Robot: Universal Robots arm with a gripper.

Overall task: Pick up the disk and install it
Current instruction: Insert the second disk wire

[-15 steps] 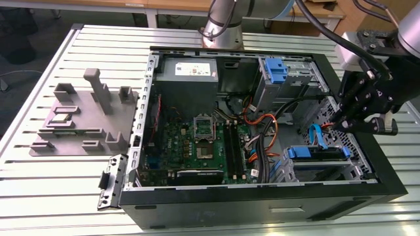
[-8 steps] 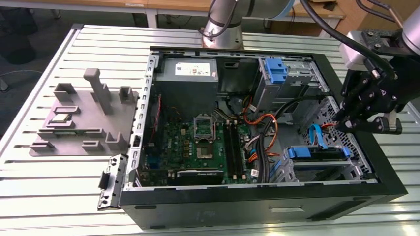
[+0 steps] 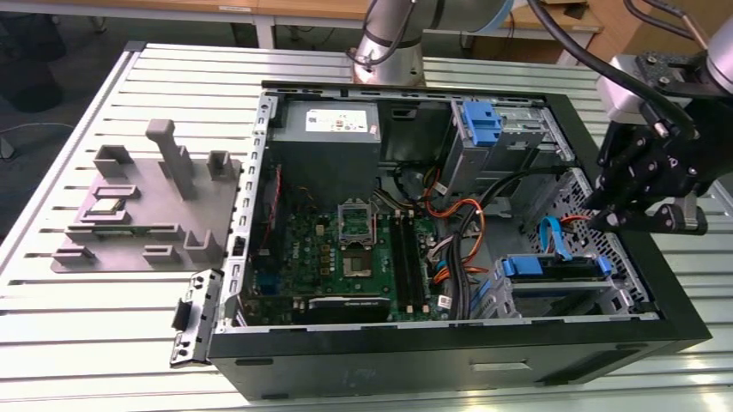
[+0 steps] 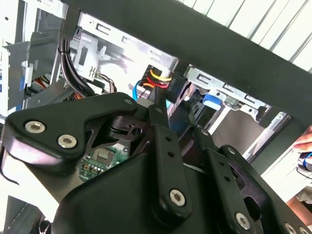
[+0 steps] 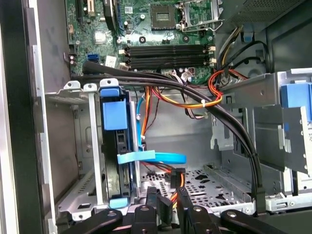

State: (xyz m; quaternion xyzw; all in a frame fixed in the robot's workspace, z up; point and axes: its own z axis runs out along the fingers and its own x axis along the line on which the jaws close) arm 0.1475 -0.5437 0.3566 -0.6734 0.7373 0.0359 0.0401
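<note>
Evidently, operator, reading the exterior view from its left, you find the fixture plate (image 3: 132,210) bare of any drive, the disk (image 3: 554,268) seated in its case bay, and the gripper (image 3: 636,221) just beside it, released and empty, installation apparently complete.

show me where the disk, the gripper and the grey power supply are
disk (image 5: 115,114): first wrist view, on its blue bracket
gripper (image 3: 610,216): exterior view, midway between its fingertips
grey power supply (image 3: 324,125): exterior view, on its white label
</note>
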